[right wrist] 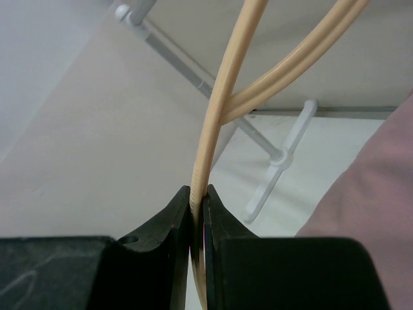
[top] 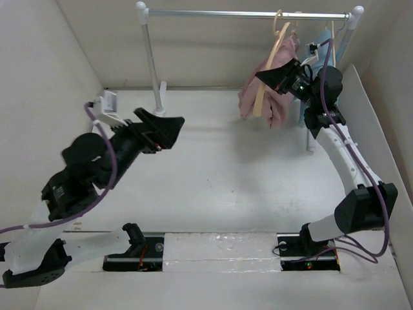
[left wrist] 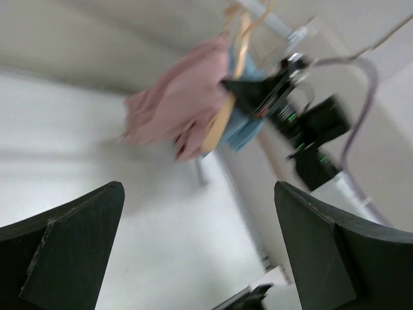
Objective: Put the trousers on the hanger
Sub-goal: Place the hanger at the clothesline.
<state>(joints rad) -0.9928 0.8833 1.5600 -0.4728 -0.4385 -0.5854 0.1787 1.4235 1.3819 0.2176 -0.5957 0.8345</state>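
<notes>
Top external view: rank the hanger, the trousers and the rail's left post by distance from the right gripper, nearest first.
1. hanger, clamped in the jaws of the right gripper.
2. trousers, hanging right beside it.
3. rail's left post, far left.

**Where the things stand on the table**

The clothes rail point(top: 248, 13) stands across the far side of the table point(top: 219, 174), close before the back wall; its left post point(top: 152, 61) rises at the far centre-left; the hanger point(top: 263, 90) hangs on the right part of the rail, with the trousers point(top: 281, 103) on it; a second garment point(top: 317, 42) hangs just right of them, on the same rail; the right gripper point(right wrist: 197, 203) is at the hanger, one hanger arm between its fingers; the left gripper point(top: 161, 123) hangs above the left part of the table, well apart from the trousers; both arm bases sit at the near edge.
</notes>
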